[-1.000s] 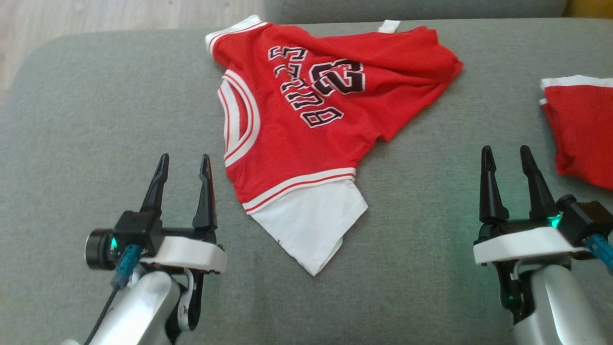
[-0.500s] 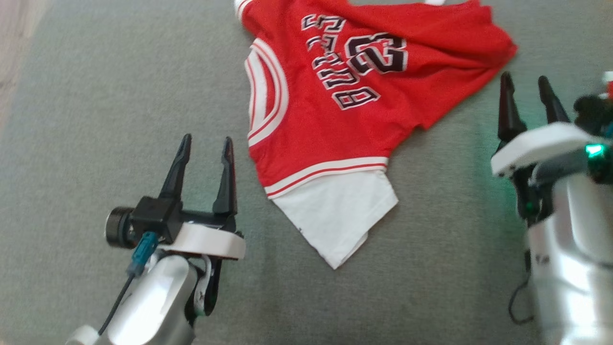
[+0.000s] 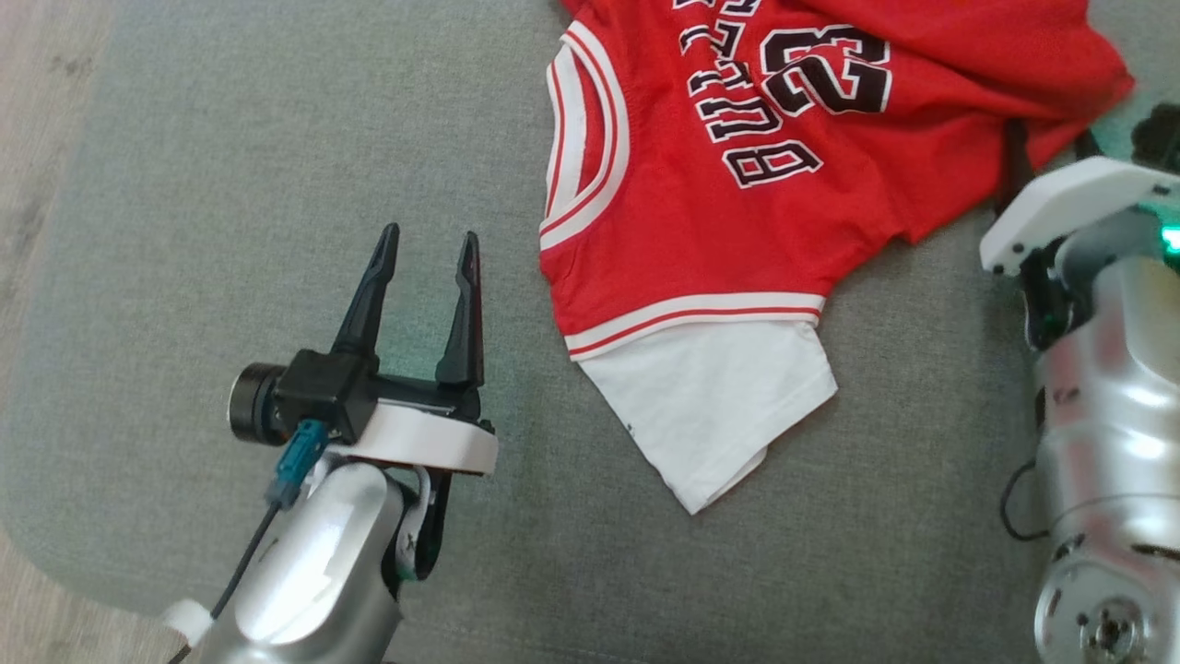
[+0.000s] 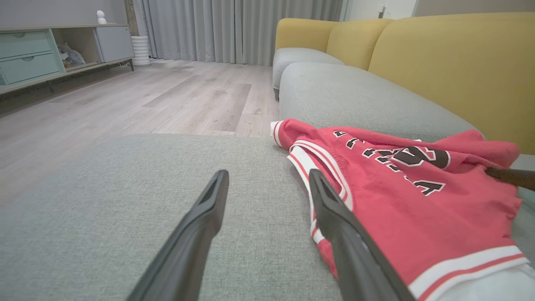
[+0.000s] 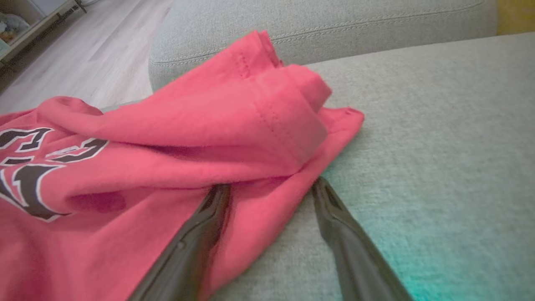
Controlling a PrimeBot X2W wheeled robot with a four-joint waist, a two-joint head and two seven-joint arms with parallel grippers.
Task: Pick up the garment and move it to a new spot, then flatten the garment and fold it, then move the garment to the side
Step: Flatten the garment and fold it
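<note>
In your head view, a red jersey (image 3: 737,212) with white trim and black lettering lies rumpled on the grey sofa cushion (image 3: 184,231). It fills the upper centre and upper right of the frame, with a white sleeve showing below its striped armhole band. Your left gripper (image 3: 430,235) sits at lower left, spread wide and empty, just beside the neck opening. In the right wrist view, your right gripper (image 5: 271,186) is also spread wide at centre, one finger against a red fold, the other over bare cushion.
</note>
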